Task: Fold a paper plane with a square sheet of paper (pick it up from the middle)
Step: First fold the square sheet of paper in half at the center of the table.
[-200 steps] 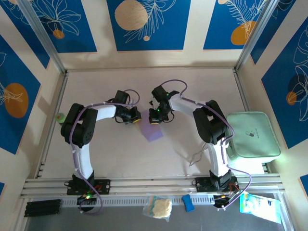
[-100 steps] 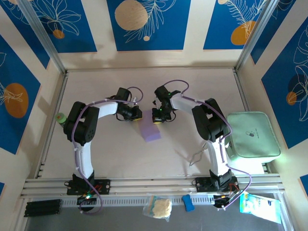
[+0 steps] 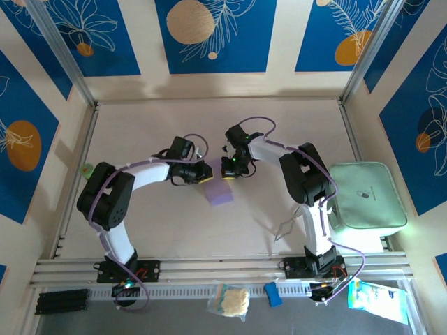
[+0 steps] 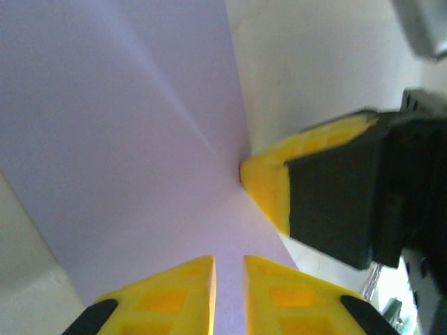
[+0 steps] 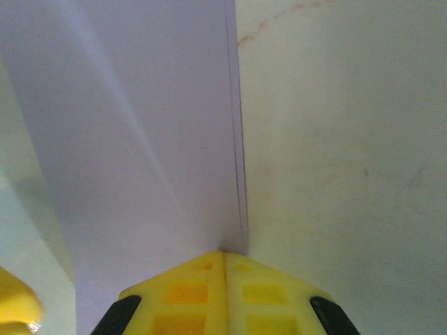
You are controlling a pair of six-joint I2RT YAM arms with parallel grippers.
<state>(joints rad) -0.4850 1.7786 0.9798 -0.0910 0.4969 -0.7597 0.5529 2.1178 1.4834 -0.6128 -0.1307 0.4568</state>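
Lavender: one sheet (image 3: 222, 192), two tools (image 3: 204, 172) (image 3: 226, 169)

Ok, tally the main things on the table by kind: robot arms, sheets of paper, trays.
robot arms: 2 (left arm, right arm)
purple paper sheet: 1
green tray: 1
Total: 4

You'll find the thin lavender-purple paper sheet (image 3: 222, 191) near the middle of the surface (image 3: 293, 125), marked by a faint diagonal crease (image 4: 183, 118), its right edge at the closed right tool (image 5: 224, 257).
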